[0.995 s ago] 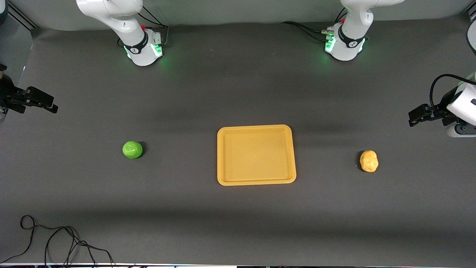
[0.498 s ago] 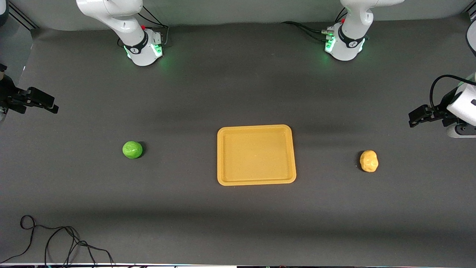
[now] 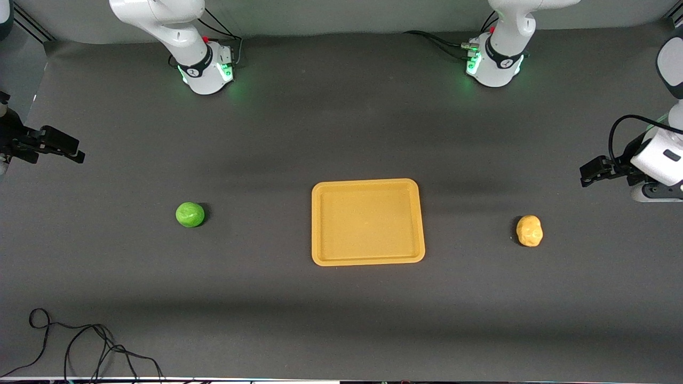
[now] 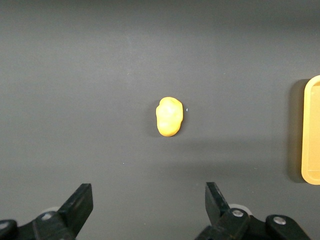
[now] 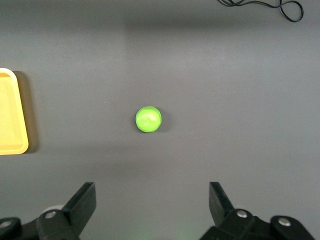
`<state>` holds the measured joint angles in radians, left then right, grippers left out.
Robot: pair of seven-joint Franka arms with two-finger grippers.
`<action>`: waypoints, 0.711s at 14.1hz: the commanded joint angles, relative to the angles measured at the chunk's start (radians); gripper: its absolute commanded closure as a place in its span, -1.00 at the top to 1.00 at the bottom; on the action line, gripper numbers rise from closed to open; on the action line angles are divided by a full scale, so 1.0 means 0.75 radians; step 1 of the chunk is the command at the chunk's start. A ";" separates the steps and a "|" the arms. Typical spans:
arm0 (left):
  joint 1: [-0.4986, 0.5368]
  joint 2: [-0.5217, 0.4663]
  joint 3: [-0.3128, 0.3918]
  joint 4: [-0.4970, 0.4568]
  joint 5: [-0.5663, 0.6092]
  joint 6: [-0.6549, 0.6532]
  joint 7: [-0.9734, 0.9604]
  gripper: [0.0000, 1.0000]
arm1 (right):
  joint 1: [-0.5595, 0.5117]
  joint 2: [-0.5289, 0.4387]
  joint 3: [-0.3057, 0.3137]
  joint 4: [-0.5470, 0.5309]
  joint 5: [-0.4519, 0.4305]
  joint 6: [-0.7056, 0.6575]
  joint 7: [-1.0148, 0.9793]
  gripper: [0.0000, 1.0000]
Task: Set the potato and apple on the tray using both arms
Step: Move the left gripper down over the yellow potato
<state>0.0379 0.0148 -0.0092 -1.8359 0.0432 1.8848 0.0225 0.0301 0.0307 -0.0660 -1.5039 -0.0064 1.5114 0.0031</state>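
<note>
Dark grey matte bench (image 3: 341,133), both arms up in the air.

Flat rectangular yellow-orange plastic tray (image 3: 368,260) with low raised rim is lying mid-bench, nothing on it. Its edge is also showing in the left wrist view (image 4: 312,130) and the right wrist view (image 5: 12,112).

Small round bright green glossy apple (image 3: 190,214) is sitting on the bench toward the right arm's end, well apart from the tray; also showing in the right wrist view (image 5: 148,119).

Small lumpy yellow-tan matte potato (image 3: 529,231) is sitting toward the left arm's end, well apart from the tray, slightly nearer the front camera than the apple; also in the left wrist view (image 4: 169,116).

Right gripper (image 3: 72,150) is hanging over the bench's edge at its own end, jaws spread wide and holding nothing (image 5: 152,205).

Left gripper (image 3: 587,175) is hanging over bare bench at its own end, near the potato but not above it, jaws spread wide and holding nothing (image 4: 150,207).

Loose black cable (image 3: 85,346) is lying along the bench's front edge.
</note>
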 commanded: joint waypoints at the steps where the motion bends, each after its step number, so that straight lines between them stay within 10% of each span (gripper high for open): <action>1: 0.005 -0.004 0.000 -0.088 -0.017 0.119 0.019 1.00 | 0.007 0.006 -0.010 0.019 0.019 0.008 -0.023 1.00; 10: 0.005 0.332 0.000 -0.168 -0.017 0.485 0.011 1.00 | 0.042 0.014 -0.004 0.023 0.006 0.012 -0.025 1.00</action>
<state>0.0381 0.2060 -0.0080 -1.9640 0.0426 2.2005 0.0225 0.0461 0.0329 -0.0654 -1.5027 -0.0064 1.5155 0.0030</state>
